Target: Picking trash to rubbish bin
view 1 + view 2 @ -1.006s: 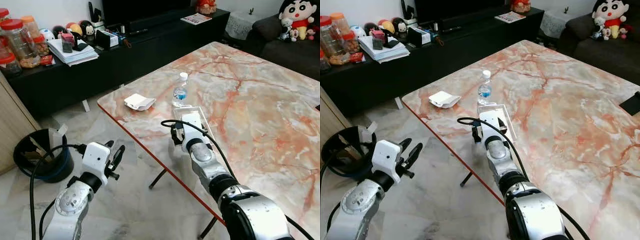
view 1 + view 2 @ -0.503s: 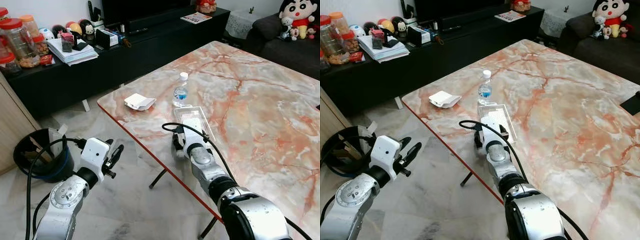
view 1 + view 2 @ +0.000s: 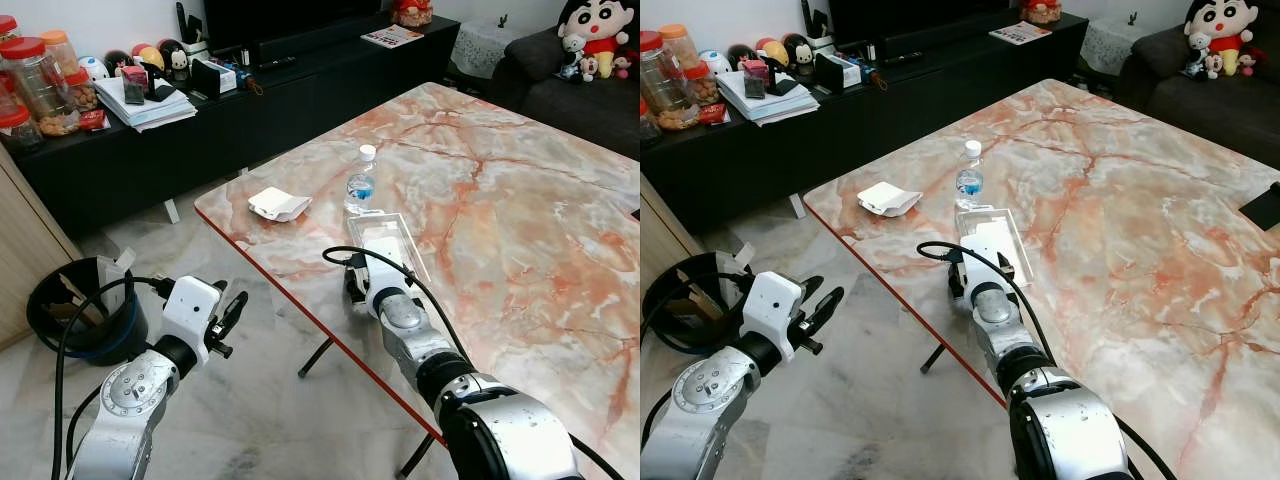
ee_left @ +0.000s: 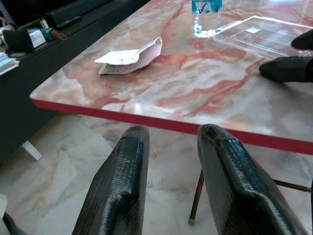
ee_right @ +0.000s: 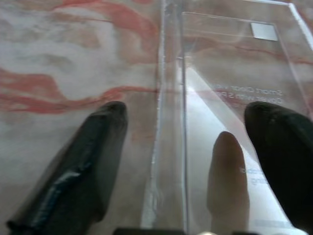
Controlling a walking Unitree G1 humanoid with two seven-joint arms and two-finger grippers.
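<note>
A clear plastic tray (image 3: 402,228) lies flat on the marble table (image 3: 520,200) near its front edge. My right gripper (image 5: 188,112) is open at the tray's near end. One finger rests on the marble outside the tray's rim and the other is over the tray (image 5: 230,73). A small water bottle (image 3: 361,180) stands just beyond the tray. To its left lies a white folded paper box (image 3: 278,204). My left gripper (image 3: 232,305) hangs open over the floor, below the table edge, holding nothing. The black rubbish bin (image 3: 85,310) stands on the floor at the far left.
A long black cabinet (image 3: 200,130) with jars, papers and toys runs along the back wall. A dark sofa with a doll (image 3: 590,40) is at the back right. Folding table legs (image 3: 320,355) stand under the red table edge, with tiled floor between table and bin.
My left gripper has stayed about where it was. My right gripper has shifted slightly at the tray's near end. The tray, bottle and paper box have stayed put.
</note>
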